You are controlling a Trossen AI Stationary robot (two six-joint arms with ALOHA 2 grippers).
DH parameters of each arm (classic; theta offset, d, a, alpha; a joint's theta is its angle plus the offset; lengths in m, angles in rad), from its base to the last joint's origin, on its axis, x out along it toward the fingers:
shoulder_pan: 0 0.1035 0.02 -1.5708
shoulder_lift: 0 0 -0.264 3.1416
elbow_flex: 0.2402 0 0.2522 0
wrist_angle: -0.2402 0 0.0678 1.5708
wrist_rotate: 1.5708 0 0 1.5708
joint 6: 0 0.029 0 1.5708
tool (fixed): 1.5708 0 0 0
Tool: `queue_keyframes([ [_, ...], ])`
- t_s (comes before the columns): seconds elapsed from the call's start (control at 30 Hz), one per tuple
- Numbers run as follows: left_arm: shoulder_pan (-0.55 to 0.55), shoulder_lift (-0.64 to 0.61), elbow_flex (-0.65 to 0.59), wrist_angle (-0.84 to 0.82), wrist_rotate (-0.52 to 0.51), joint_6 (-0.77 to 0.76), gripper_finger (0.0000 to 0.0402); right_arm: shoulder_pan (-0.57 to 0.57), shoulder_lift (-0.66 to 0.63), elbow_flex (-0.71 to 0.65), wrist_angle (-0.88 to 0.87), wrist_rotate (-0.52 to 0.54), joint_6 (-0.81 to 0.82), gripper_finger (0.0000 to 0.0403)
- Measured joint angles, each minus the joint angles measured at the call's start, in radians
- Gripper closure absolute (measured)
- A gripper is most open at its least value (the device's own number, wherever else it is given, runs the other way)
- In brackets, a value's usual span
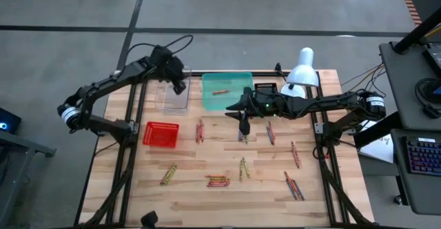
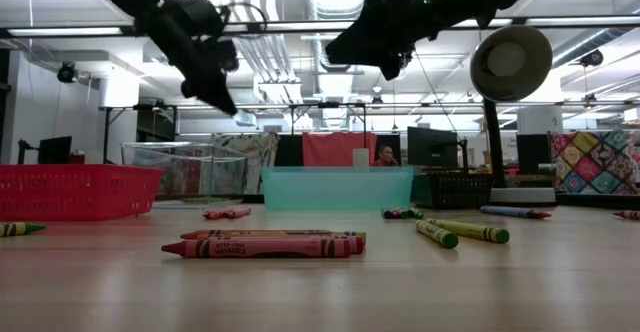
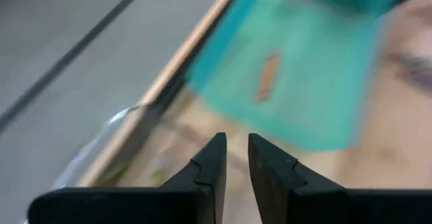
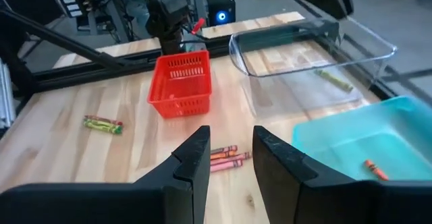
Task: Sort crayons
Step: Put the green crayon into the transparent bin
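Crayons lie in small groups on the wooden table: a red group (image 1: pixel 200 130), others (image 1: pixel 271 132), (image 1: pixel 218 181). One orange crayon (image 1: pixel 220 91) lies in the teal tray (image 1: pixel 238 78). One yellow-green crayon (image 4: pixel 334 81) lies in the clear tray (image 1: pixel 172 106). My left gripper (image 1: pixel 180 85) hangs above the clear tray's far right part. Its fingers (image 3: pixel 236 158) stand a narrow gap apart and hold nothing. My right gripper (image 1: pixel 244 125) is open and empty above the table, in front of the teal tray. The red crayons (image 4: pixel 223 158) lie beyond its fingers.
A red mesh basket (image 1: pixel 160 134) stands at the left of the table. A white lamp (image 1: pixel 301 69) stands at the far right. More crayons lie near the front (image 1: pixel 169 174), (image 1: pixel 243 168), (image 1: pixel 293 185). Bare wood shows along the near edge.
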Motion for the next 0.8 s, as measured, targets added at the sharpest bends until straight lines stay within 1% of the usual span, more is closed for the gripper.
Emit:
queue_keyframes([
  [0.03, -0.007, -0.02, -0.01, 0.016, 0.038, -0.018, 0.036, 0.0, 0.0, 0.0, -0.007, -0.006, 0.017, 0.0305],
  [0.1, -0.028, -0.062, -0.031, 0.048, 0.075, -0.051, 0.0362, 0.003, 0.0, 0.0, -0.013, -0.012, 0.05, 0.0309],
  [0.17, -0.057, -0.107, -0.065, 0.097, 0.081, -0.086, 0.0362, 0.009, -0.001, 0.0, -0.015, -0.013, 0.084, 0.0313],
  [0.3, -0.127, -0.198, -0.165, 0.273, 0.081, -0.165, 0.0363, 0.021, -0.006, 0.011, -0.081, -0.016, 0.13, 0.032],
  [0.4, -0.181, -0.257, -0.244, 0.409, 0.082, -0.209, 0.0363, 0.03, -0.006, 0.052, -0.2, -0.016, 0.178, 0.0325],
  [0.53, -0.241, -0.317, -0.326, 0.555, 0.081, -0.268, 0.0363, 0.046, -0.001, 0.131, -0.415, -0.016, 0.261, 0.0329],
  [0.67, -0.293, -0.346, -0.39, 0.676, 0.081, -0.323, 0.0363, 0.069, 0.0, 0.191, -0.587, -0.013, 0.325, 0.033],
  [0.8, -0.338, -0.352, -0.426, 0.75, 0.081, -0.345, 0.0363, 0.097, 0.002, 0.237, -0.743, -0.013, 0.41, 0.033],
])
